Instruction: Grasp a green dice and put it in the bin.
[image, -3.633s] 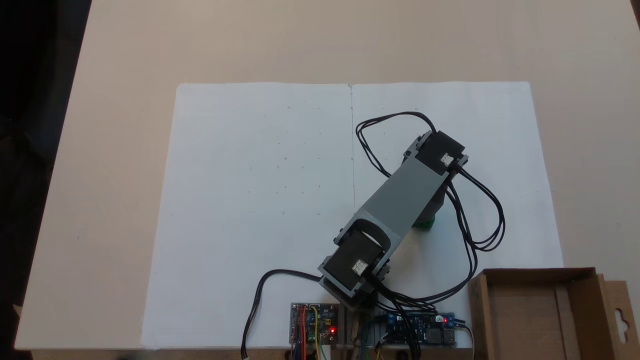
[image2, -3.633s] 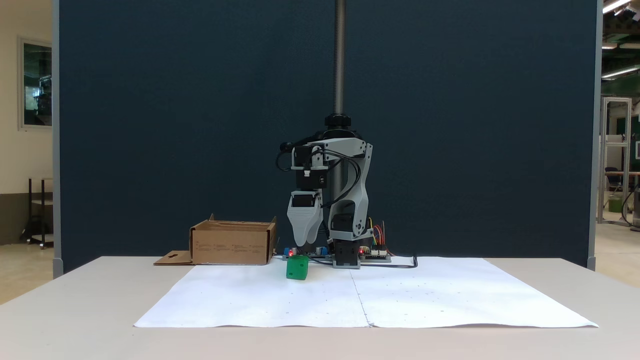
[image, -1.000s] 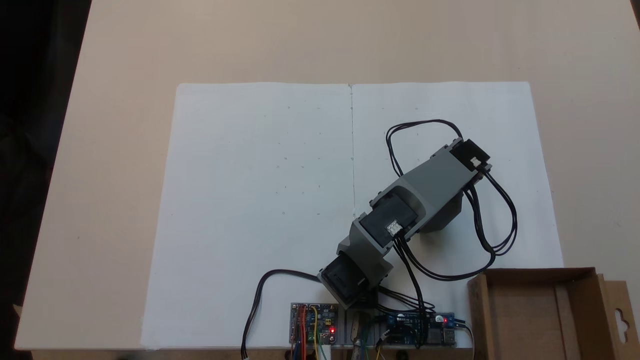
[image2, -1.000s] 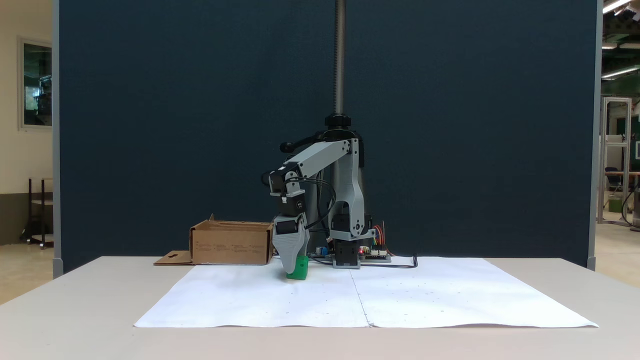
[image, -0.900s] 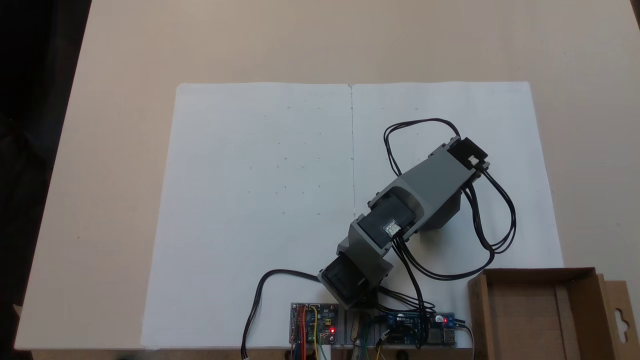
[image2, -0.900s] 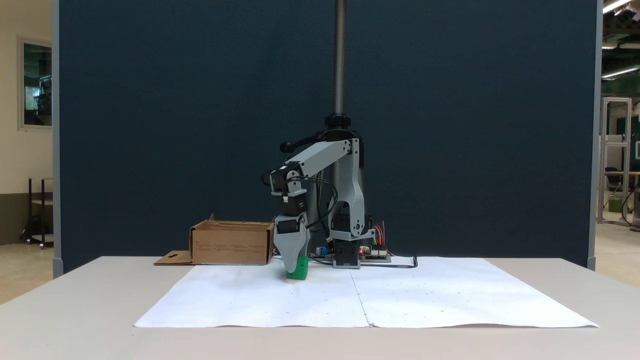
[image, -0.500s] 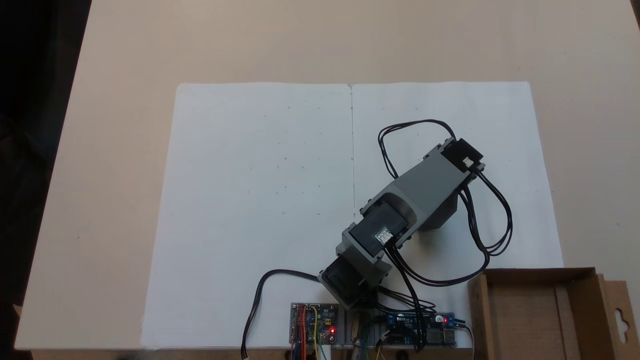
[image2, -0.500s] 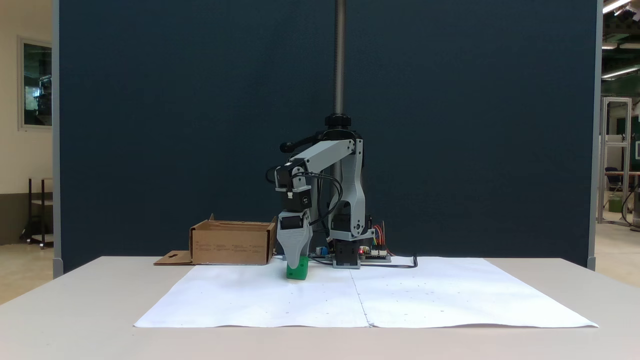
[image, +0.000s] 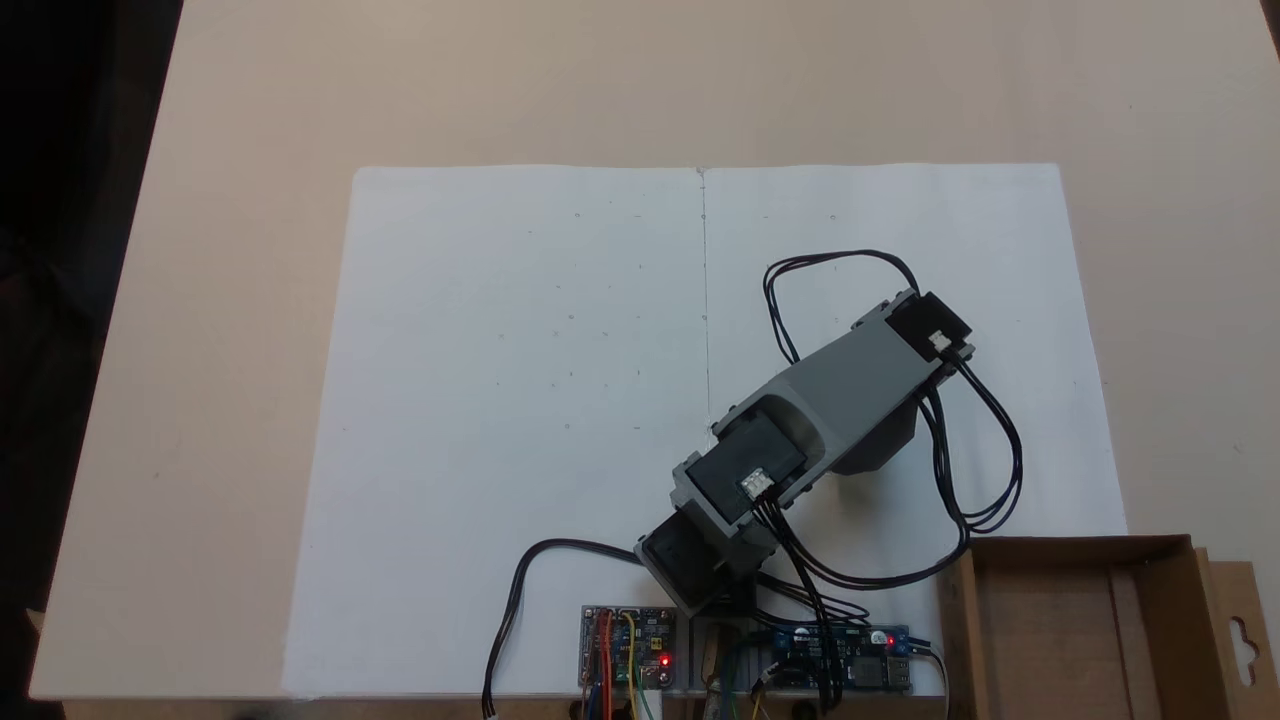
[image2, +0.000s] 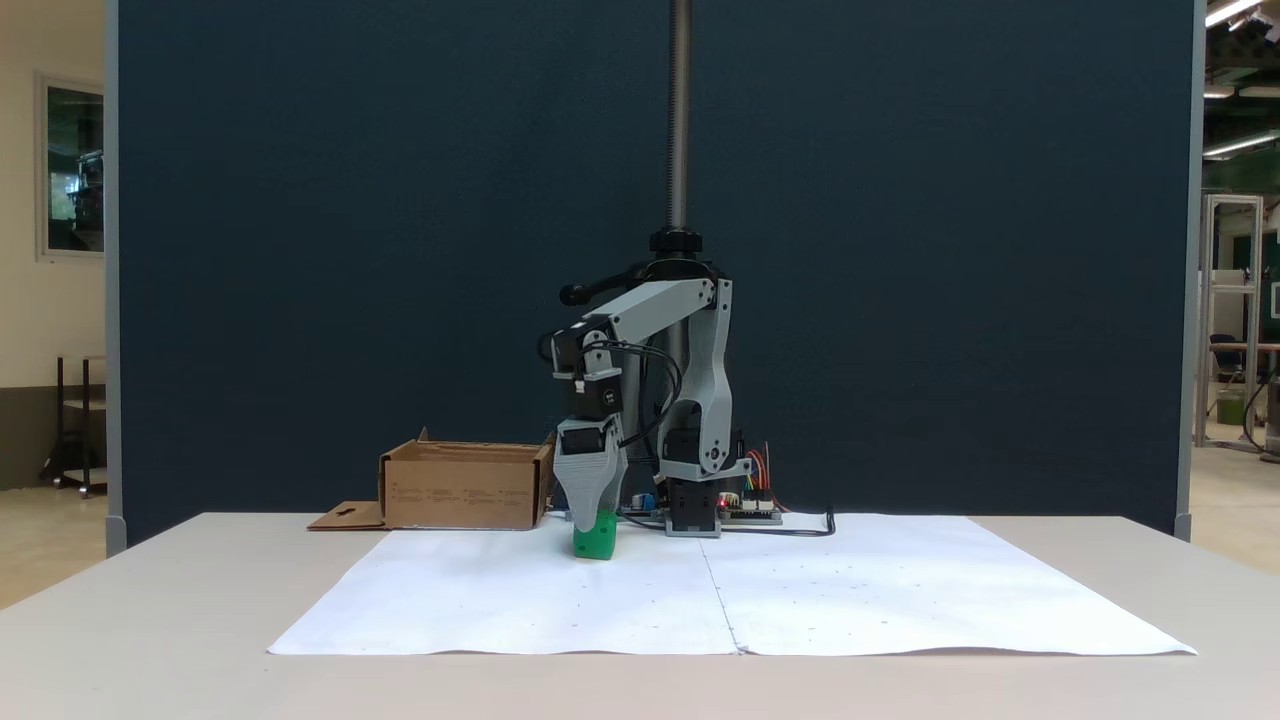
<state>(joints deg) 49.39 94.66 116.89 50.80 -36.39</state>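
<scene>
The green dice (image2: 600, 546) rests on the white paper, just right of the bin in a fixed view. My gripper (image2: 587, 527) points straight down onto it, its grey tip covering the dice's upper left part. The two jaws lie one behind the other, so their gap is hidden. From above, the arm (image: 840, 385) hides the dice. The bin (image: 1045, 640), a shallow brown cardboard box with an inner divider strip, sits at the lower right of a fixed view. From the front the bin (image2: 460, 486) stands left of the gripper.
Two circuit boards (image: 628, 645) with lit red lights sit by the arm's base. Black cables (image: 985, 450) loop out beside the forearm, toward the bin. The white paper sheet (image: 520, 400) spreads wide and bare on the beige table.
Since 3.6 s ago the gripper has come down from above onto the dice. In the last second the wrist has lifted a little and shifted slightly; the dice has stayed on the paper.
</scene>
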